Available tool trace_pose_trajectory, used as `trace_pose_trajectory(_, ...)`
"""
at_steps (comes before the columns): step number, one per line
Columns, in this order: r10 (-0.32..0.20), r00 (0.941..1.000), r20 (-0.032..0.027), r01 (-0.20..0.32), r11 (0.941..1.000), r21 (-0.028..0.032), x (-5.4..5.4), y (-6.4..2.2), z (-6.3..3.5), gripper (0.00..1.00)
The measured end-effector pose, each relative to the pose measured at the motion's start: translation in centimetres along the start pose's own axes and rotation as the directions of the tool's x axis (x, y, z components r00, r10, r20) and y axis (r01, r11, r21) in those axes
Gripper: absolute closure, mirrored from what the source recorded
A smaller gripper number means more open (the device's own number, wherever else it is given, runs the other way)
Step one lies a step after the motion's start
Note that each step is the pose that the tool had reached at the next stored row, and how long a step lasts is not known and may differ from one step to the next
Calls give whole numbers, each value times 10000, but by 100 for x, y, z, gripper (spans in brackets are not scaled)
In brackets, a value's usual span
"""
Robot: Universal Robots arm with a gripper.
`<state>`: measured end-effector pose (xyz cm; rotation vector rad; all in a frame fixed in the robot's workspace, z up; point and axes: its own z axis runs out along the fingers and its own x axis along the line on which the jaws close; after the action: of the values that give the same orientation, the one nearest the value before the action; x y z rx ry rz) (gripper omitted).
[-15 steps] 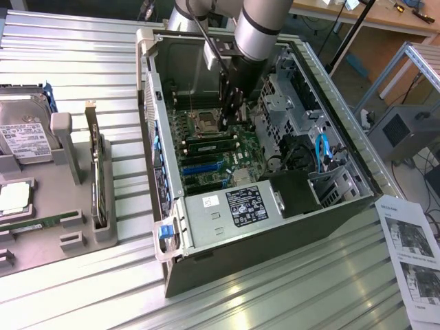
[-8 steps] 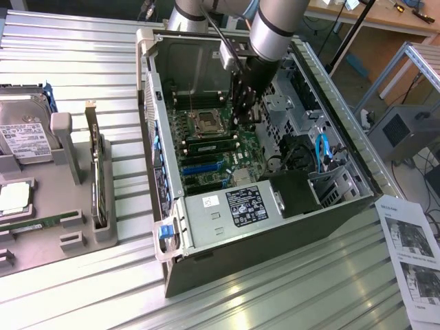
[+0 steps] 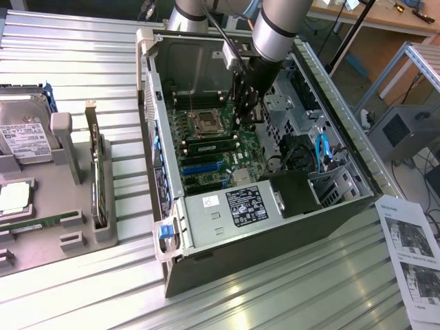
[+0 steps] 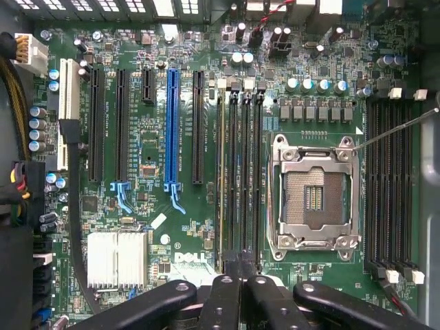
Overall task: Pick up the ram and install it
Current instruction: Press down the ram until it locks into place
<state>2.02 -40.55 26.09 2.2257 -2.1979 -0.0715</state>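
The ram [image 3: 210,146] is a long green stick seated on edge in a memory slot beside the CPU socket [image 3: 205,122], inside the open computer case [image 3: 330,124]. In the wrist view the ram [image 4: 221,179] appears edge-on in the outermost of the slots next to the socket [image 4: 315,196]. My gripper [image 3: 249,115] reaches down into the case, just above the motherboard. Its black fingers [image 4: 223,302] are shut together with nothing between them. The gripper [image 4: 240,265] hovers at one end of this bank of slots, close beside the ram's end.
A grey fixture [image 3: 69,227] at the exterior view's left holds a hard drive [image 3: 24,130], an upright dark expansion card [image 3: 100,182] and a processor [image 3: 14,198]. The power supply [image 3: 240,206], drive cage and cables [image 3: 320,148] crowd the case. Printed sheets [image 3: 412,254] lie at the right.
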Motion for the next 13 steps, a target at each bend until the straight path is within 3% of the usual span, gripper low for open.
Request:
trace_pose_trajectory(3,-372,9993,-17,372,9993,-16,4,-18,93,89)
trace_pose_trajectory(5,-373,9993,-25,373,9993,-17,46,-29,114,89)
trace_pose_trajectory(7,-372,9993,-24,372,9993,-16,67,-106,150,89)
trace_pose_trajectory(13,-336,9994,-22,336,9994,-16,82,-109,197,89)
